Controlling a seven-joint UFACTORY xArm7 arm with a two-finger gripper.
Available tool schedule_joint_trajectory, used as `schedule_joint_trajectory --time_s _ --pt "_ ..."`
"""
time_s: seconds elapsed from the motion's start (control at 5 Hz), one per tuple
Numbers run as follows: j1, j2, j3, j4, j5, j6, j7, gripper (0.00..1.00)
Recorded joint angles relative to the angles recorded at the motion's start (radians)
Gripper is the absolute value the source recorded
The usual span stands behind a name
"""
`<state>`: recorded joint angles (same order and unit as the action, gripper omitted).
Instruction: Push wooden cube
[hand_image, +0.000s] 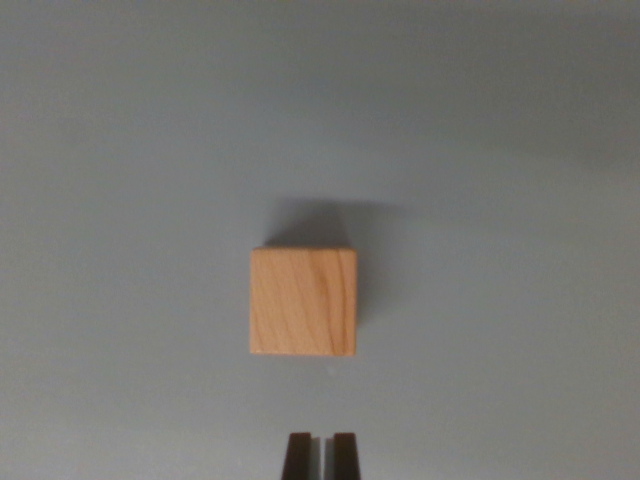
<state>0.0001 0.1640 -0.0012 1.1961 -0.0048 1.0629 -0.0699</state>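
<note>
In the wrist view, the wooden cube (303, 302) sits alone on the plain grey tabletop (120, 200), a little below the middle of the frame, its top face turned squarely up and its edges running straight with the picture. A soft shadow falls on its far side and to the right. At the bottom edge, the jaws (321, 455) show as two dark tips opened wide, with a pale gap between them; they hold nothing. They stand on the near side of the cube, apart from it, with bare tabletop between.

The risks, as I judge them, lie in the line of approach. The tips sit slightly to the right of the cube's centre, so a straight push away from the camera may meet the near face off-centre and turn the cube rather than slide it, letting it slip aside to the left. Height cannot be read from this view: if the tips ride too high they may pass over the top face or tip the cube; too low, they may scrape the tabletop.
</note>
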Motion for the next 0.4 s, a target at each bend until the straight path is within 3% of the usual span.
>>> schedule_joint_trajectory --time_s 0.2,0.4 --pt "-0.0014 0.016 0.000 -0.035 0.0032 -0.046 -0.007 0.00" --pt "-0.0014 0.016 0.000 -0.035 0.0032 -0.046 -0.007 0.00"
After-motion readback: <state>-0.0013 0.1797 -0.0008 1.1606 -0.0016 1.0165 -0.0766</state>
